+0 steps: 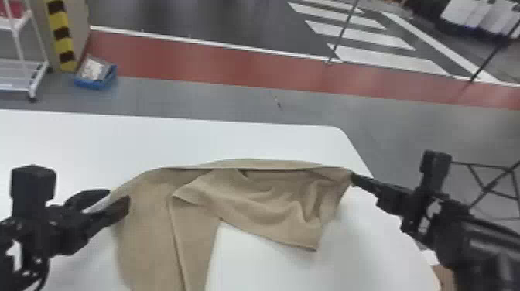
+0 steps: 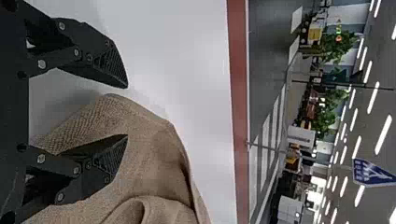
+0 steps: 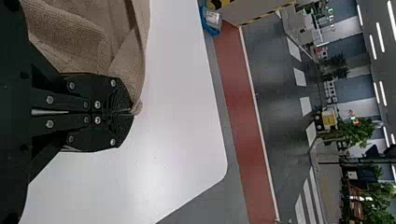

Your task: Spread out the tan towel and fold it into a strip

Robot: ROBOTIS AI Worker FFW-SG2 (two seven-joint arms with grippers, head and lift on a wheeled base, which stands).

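The tan towel (image 1: pixel 267 193) lies rumpled across the white table, its left part running down toward the near edge and a loose flap folded over on the right. At its left edge my left gripper (image 1: pixel 116 198) stands open; in the left wrist view the towel's edge (image 2: pixel 149 140) lies by the spread fingers of that gripper (image 2: pixel 127 111). My right gripper (image 1: pixel 354 178) is shut on the towel's far right corner. In the right wrist view the towel (image 3: pixel 88 37) runs to the closed tips of the right gripper (image 3: pixel 130 112).
The white table (image 1: pixel 96 135) has its rounded far right corner just beyond the right gripper. On the floor past the table sit a blue bin (image 1: pixel 95 74) and a white rack (image 1: pixel 23 69). A dark metal frame (image 1: pixel 491 185) stands at the right.
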